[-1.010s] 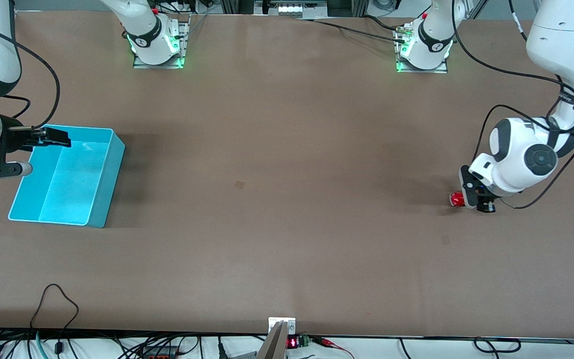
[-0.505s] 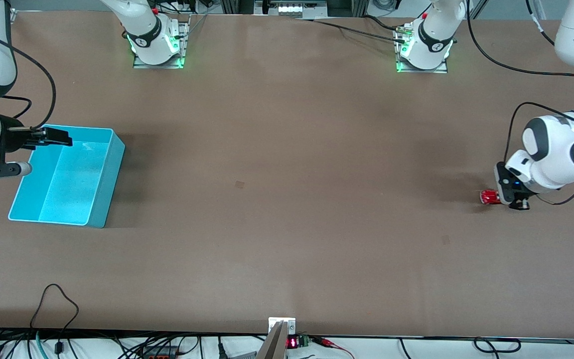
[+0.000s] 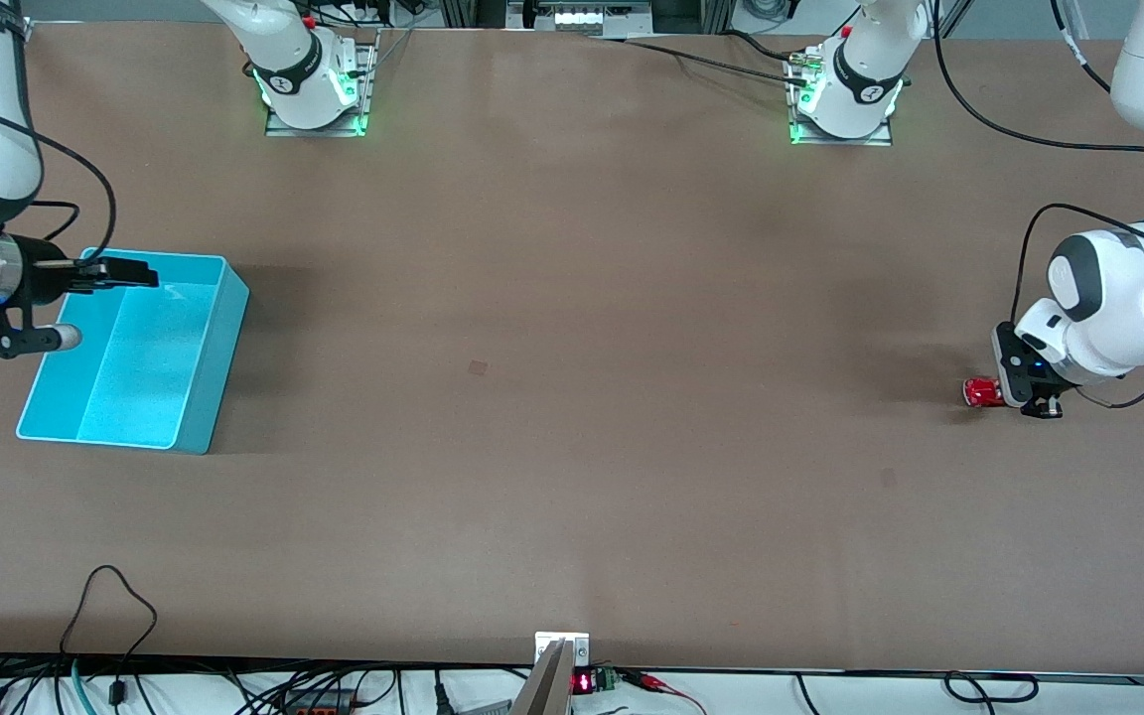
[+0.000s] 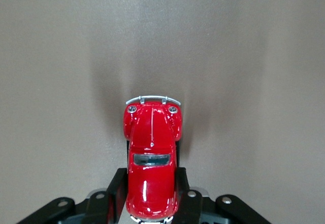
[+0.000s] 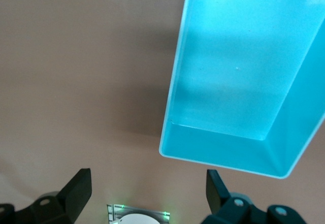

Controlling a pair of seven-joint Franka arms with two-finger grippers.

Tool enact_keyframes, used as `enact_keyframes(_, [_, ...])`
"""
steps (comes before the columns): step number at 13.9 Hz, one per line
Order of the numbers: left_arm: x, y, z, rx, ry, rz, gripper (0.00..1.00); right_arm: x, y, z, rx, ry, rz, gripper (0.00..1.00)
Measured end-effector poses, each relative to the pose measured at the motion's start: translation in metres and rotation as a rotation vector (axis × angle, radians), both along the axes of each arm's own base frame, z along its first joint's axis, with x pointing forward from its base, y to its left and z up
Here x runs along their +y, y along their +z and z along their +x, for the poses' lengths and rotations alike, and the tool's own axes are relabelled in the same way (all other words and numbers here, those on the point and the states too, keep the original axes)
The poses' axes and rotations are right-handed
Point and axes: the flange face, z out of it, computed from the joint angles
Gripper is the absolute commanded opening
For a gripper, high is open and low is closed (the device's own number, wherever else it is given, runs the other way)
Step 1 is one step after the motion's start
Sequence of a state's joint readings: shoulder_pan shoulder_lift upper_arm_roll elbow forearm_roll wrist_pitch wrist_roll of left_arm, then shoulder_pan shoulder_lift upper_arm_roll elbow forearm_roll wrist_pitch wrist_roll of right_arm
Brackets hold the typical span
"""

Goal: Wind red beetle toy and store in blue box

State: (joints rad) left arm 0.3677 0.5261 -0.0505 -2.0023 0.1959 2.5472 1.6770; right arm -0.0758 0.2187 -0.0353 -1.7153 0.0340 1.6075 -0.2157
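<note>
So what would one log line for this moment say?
left gripper: shut on red beetle toy, at table | right gripper: open, over blue box edge | box: empty

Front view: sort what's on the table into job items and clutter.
Job:
- tiny glossy red beetle toy car, clamped in the left gripper at the left arm's end
- open cyan-blue plastic box, empty, under the open right gripper

Clutter:
- brown table
- loose cables

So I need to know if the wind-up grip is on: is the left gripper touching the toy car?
Touching. In the left wrist view, the left gripper has its fingers pressed against both sides of the toy car.
</note>
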Motion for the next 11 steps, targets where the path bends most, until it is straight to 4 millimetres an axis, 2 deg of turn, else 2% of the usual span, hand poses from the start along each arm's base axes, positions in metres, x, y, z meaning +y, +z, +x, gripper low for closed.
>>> enact_keyframes(3, [-0.001, -0.001, 0.003, -0.006, -0.003, -0.001, 1.00, 0.016, -0.022, -0.002, -0.003, 0.032, 0.003, 1.00])
enact_keyframes(6, [-0.012, 0.010, 0.014, -0.020, -0.023, -0.007, 1.00, 0.024, -0.046, -0.012, -0.006, 0.080, 0.014, 1.00])
enact_keyframes(9, [-0.027, 0.031, 0.021, -0.011, -0.044, -0.013, 1.00, 0.028, -0.068, -0.030, -0.035, 0.094, 0.014, 1.00])
enact_keyframes(11, [-0.042, 0.056, 0.024, 0.000, -0.059, -0.014, 1.00, 0.028, -0.084, -0.043, -0.058, 0.150, 0.028, 1.00])
